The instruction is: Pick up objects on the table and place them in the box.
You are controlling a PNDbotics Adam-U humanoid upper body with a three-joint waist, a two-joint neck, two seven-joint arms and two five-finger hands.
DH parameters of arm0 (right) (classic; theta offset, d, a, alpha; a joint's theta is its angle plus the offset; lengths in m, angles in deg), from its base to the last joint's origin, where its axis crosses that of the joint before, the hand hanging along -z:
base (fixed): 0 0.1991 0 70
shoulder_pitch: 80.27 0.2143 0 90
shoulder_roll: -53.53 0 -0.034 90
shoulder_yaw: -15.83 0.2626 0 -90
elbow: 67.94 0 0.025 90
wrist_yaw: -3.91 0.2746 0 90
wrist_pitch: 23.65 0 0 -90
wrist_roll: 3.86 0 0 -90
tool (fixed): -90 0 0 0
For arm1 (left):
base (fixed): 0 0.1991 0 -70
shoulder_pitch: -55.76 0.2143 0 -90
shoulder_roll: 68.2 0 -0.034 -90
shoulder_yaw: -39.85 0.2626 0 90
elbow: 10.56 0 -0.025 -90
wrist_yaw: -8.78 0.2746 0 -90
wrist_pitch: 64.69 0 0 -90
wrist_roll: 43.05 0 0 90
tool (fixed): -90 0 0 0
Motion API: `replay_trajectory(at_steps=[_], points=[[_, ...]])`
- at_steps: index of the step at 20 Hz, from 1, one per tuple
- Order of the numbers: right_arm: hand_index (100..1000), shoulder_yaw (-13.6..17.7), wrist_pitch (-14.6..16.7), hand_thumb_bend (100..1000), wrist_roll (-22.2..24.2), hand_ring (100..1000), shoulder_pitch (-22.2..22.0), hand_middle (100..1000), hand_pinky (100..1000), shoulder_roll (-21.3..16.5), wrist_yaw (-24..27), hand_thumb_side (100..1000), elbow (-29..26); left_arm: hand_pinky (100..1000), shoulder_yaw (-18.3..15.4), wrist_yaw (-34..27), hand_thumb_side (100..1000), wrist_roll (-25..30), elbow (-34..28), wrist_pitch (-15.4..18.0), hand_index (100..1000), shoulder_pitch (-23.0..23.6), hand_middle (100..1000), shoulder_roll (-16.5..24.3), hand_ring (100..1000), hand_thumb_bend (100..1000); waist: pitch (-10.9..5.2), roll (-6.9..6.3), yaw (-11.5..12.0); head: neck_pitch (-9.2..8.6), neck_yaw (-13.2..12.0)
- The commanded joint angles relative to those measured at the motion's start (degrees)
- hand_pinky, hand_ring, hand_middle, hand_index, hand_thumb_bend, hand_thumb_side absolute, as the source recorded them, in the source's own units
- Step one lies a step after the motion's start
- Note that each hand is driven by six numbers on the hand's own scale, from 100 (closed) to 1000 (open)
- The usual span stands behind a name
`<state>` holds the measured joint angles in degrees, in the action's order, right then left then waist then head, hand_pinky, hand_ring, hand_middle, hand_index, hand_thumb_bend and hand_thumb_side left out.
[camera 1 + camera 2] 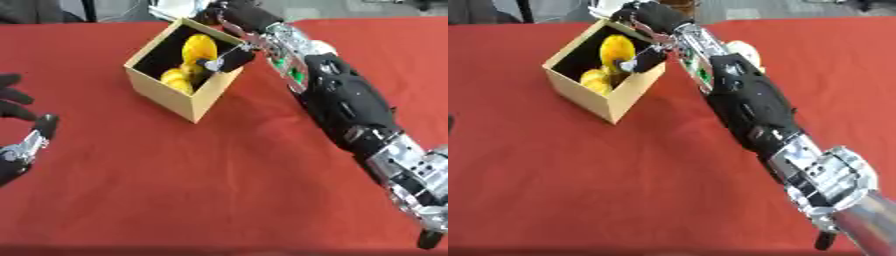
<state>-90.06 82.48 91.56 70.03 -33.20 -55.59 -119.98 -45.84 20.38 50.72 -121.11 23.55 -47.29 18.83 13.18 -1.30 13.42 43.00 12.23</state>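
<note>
A tan cardboard box (166, 92) stands open on the red table at the upper left. Inside it are yellow objects (178, 77), with a taller yellow one (199, 48) leaning up toward the far side. My right hand (229, 61) hangs over the box's right rim. Its thumb points down into the opening next to the tall yellow object, spread away from the fingers (238, 16) at the box's far corner. Nothing shows pinched between them. My left hand (16, 102) is held open at the left edge, fingers up.
My right arm (750, 107) runs diagonally from the lower right up to the box. A small white round thing (744, 49) lies on the cloth just behind the forearm. The red table (175, 190) stretches wide in front of the box.
</note>
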Motion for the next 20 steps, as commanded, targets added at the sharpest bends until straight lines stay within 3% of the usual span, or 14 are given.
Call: replay_trajectory(at_steps=[1,7,13,20], points=[[953,0.4,-0.3,488,-1.3,798,1.5,873,766,-0.2,-3.4,533,-1.7,666,-0.3,-0.2,332,0.1,-0.8,0.1,814,-0.6,571,0.6,532,452,-1.29,0.07,0.1,-0.40,0.2],[974,0.5,-1.1,504,-1.0,828,1.5,907,793,-0.5,-6.0,557,-3.0,667,-0.3,-0.1,333,0.3,-0.7,0.1,814,-0.5,570,0.6,532,453,-1.31,0.09,-0.3,-0.22,-0.1],[972,1.4,-1.5,508,1.1,830,1.4,906,790,-2.1,-1.3,552,-5.2,666,-0.6,0.0,336,0.1,-0.6,0.1,814,-0.1,569,0.7,531,455,-1.19,0.16,-1.1,-0.24,-0.5],[942,3.1,-0.5,426,3.1,789,-0.4,839,739,-7.2,6.1,486,-12.0,667,-1.3,0.6,343,-0.3,-0.2,0.0,814,0.3,568,1.3,530,458,-0.39,0.44,-3.6,-1.05,-2.5]])
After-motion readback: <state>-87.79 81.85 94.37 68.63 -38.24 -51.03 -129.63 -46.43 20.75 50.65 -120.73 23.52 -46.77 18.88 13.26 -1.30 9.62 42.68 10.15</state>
